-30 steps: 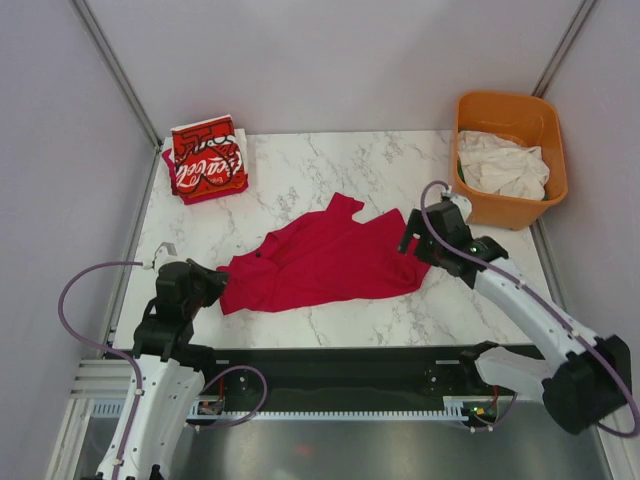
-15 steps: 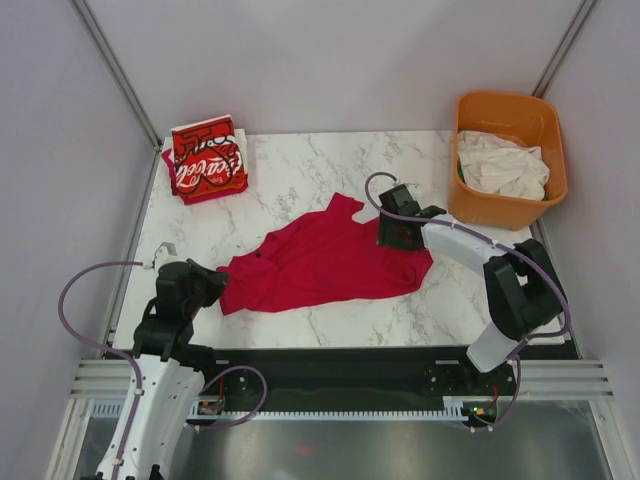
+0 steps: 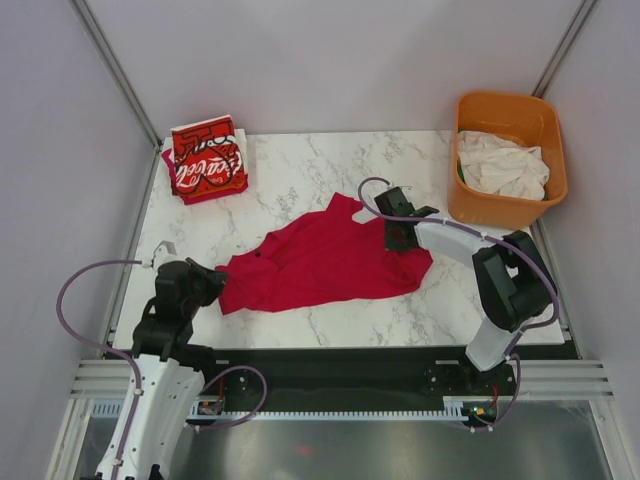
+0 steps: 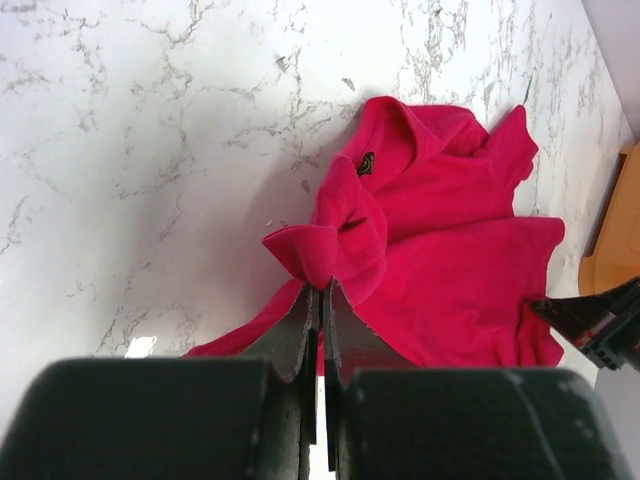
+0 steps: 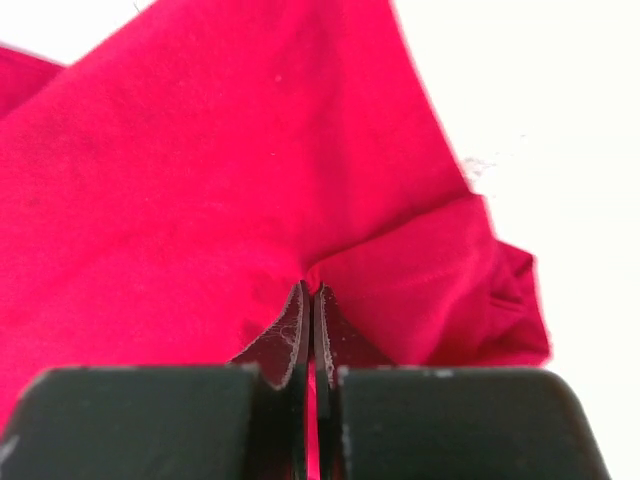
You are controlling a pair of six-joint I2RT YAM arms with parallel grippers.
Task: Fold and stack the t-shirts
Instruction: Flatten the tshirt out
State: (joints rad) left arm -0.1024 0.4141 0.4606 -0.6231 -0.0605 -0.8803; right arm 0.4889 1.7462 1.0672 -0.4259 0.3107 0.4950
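A plain crimson t-shirt [image 3: 320, 260] lies crumpled across the middle of the marble table [image 3: 300, 170]. My left gripper [image 3: 213, 282] is shut on its left edge, a fold of red cloth [image 4: 330, 240] pinched between the fingertips [image 4: 298, 315]. At the shirt's upper right, my right gripper [image 3: 397, 237] is shut on the crimson t-shirt [image 5: 250, 170], with cloth bunched at its closed tips. A folded red t-shirt with white Coca-Cola script [image 3: 207, 158] sits at the table's far left corner. Off-white t-shirts [image 3: 503, 165] lie in the tub.
An orange plastic tub [image 3: 510, 112] stands at the table's far right edge, its corner also showing in the left wrist view [image 4: 615, 235]. Grey walls enclose the table on three sides. A black rail [image 3: 340, 375] runs along the near edge.
My right arm swung left from the shirt's right edge to its upper right part, and its gripper went from open to shut on the cloth. The left arm held still.
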